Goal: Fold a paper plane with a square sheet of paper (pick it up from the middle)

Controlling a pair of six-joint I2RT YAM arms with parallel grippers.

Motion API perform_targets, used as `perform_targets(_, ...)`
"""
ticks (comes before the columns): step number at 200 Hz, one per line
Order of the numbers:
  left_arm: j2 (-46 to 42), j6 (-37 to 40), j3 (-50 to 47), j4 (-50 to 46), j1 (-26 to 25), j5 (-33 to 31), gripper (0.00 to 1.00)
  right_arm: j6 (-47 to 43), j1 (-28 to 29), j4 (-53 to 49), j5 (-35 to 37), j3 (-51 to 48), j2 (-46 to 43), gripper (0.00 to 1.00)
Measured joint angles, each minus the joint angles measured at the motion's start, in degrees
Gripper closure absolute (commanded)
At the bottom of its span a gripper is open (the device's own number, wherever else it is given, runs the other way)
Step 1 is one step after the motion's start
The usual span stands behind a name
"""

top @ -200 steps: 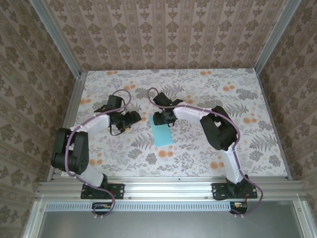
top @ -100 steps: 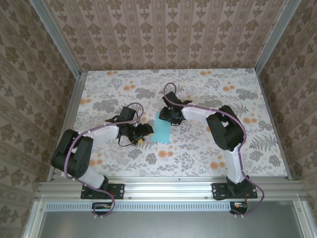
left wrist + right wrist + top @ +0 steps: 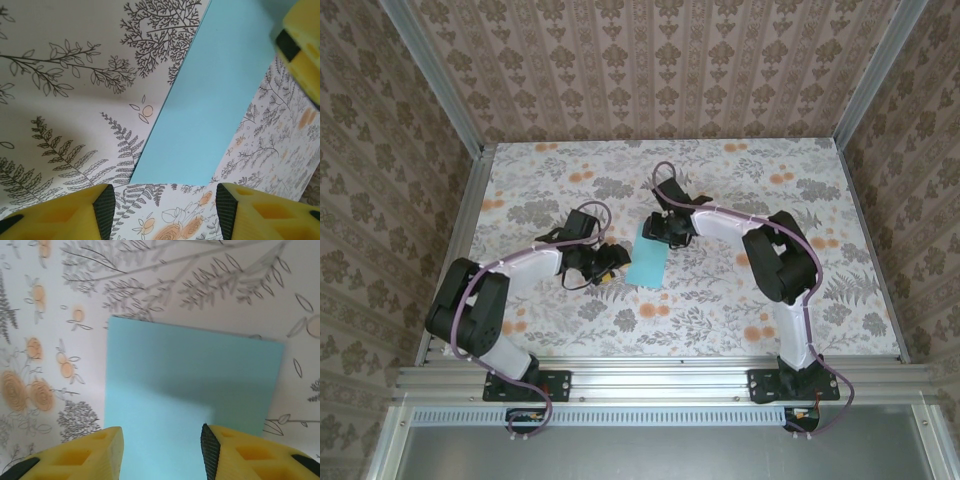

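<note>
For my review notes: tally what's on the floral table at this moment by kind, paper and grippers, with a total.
Sheet of blue paper: 1
Grippers: 2, the left gripper and the right gripper
Total: 3

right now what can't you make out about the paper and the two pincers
Top view: the far end of the paper lies under the right pincer; contact is unclear and creases are too small to see.
Left wrist view: the top edge cuts the paper, and a yellow finger covers part of it.
Right wrist view: its near edge runs off the bottom.
</note>
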Motion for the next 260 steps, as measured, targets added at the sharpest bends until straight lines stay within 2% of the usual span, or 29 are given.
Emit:
perform_targets(70, 1.29, 0.17, 0.46, -0.79, -0.04, 0.07, 0.42, -5.16, -0.13, -4.90, 3.58, 4.55, 2.03, 0.52)
perform_targets(129, 3.98, 0.35, 1.14, -0.79, -0.28, 0.81, 0.40, -6.16, -0.87, -6.43, 4.68, 5.57, 4.85, 0.51)
perform_targets(201, 7.02, 0.68, 4.52, -1.33, -1.79, 2.34, 0.39, -4.85, -1.97, -6.16, 2.25, 5.42, 4.98, 0.51)
perform_targets(260, 9.25, 2.60, 8.72, -6.64, -3.19, 1.29, 0.39, -3.67, -2.91, -5.22, 0.07, 4.72, 4.92, 0.51)
